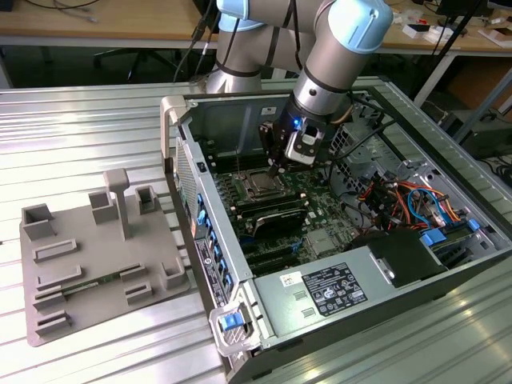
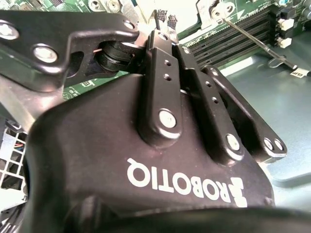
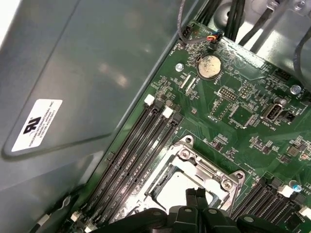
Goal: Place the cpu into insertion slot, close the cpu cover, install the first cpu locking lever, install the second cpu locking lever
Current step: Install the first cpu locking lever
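My gripper (image 1: pixel 275 168) hangs inside the open computer case, its tips just over the cpu socket (image 1: pixel 258 186). In the first wrist view the two fingertips (image 3: pixel 192 195) stand pressed together and shut at the socket's edge, with nothing seen between them. The cpu (image 3: pixel 171 188) shows as a pale flat square in the middle of the socket. The cpu cover (image 3: pixel 198 162), a silvery frame, lies flat around it. In the second wrist view a thin metal lever rod (image 2: pixel 252 40) runs slantwise beyond the gripper body (image 2: pixel 160 17).
Rows of memory slots (image 3: pixel 131 160) flank the socket, and a coin battery (image 3: pixel 210 66) sits on the green board. Cable bundles (image 1: pixel 400 200) and a power supply (image 1: pixel 320 290) fill the case's right side. A grey fixture plate (image 1: pixel 96 256) lies on the table at the exterior view's left.
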Robot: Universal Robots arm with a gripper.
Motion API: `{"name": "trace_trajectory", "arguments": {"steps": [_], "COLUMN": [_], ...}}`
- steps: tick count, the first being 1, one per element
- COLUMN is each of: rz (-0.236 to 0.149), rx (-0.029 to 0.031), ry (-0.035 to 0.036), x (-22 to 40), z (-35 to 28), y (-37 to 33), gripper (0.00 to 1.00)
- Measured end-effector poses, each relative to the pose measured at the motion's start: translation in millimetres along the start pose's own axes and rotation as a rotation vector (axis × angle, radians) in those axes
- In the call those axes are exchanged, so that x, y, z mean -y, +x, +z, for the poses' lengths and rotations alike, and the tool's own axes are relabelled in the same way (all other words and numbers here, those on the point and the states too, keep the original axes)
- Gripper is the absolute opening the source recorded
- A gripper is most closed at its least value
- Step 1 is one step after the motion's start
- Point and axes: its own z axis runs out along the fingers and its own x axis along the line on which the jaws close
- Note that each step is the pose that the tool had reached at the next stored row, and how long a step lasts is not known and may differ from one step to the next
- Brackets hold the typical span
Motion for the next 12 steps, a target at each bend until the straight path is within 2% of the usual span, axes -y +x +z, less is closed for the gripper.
{"name": "trace_trajectory", "arguments": {"steps": [12], "rz": [-0.083], "rx": [0.0046], "ry": [0.0092], "x": [0.0], "z": [0.0], "y": [0.0], "gripper": [0.11]}}
